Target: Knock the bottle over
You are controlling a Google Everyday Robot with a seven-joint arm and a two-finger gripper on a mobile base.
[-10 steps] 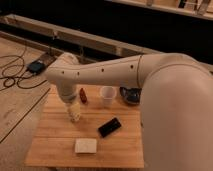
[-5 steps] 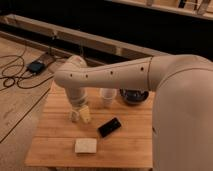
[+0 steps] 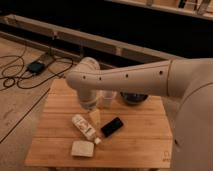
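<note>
I read the bottle [image 3: 84, 127] as already down: it lies on its side in the lower centre of the frame, on the wooden table [image 3: 140, 145], body angled from upper left to lower right with its white cap end toward the lower right. Just right of it sits a black phone [image 3: 112, 126], near but I can't say touching. Below it, apart, is a pale rectangular block [image 3: 82, 148], maybe a sponge.

My arm [image 3: 125, 80] sweeps in from the right edge across the middle of the frame, and the wrist drops at centre left. The gripper [image 3: 92, 111] hangs just above and behind the bottle's upper end; a yellowish pad shows under the wrist, but whether the pincer is spread or pressed together I cannot tell.

Behind the wrist, the translucent cup [image 3: 108, 98] stands upright, and a dark bowl [image 3: 133, 97] sits to its right, partly hidden by the arm.

My worries from here:
1. The bottle is round and could roll toward the phone or the near table edge if the gripper brushes it on the way up.
2. The cup is close to the wrist; a sideways retreat could tip it.
3. A low pull-back might drag the phone.

I'd judge the job essentially done.
</note>
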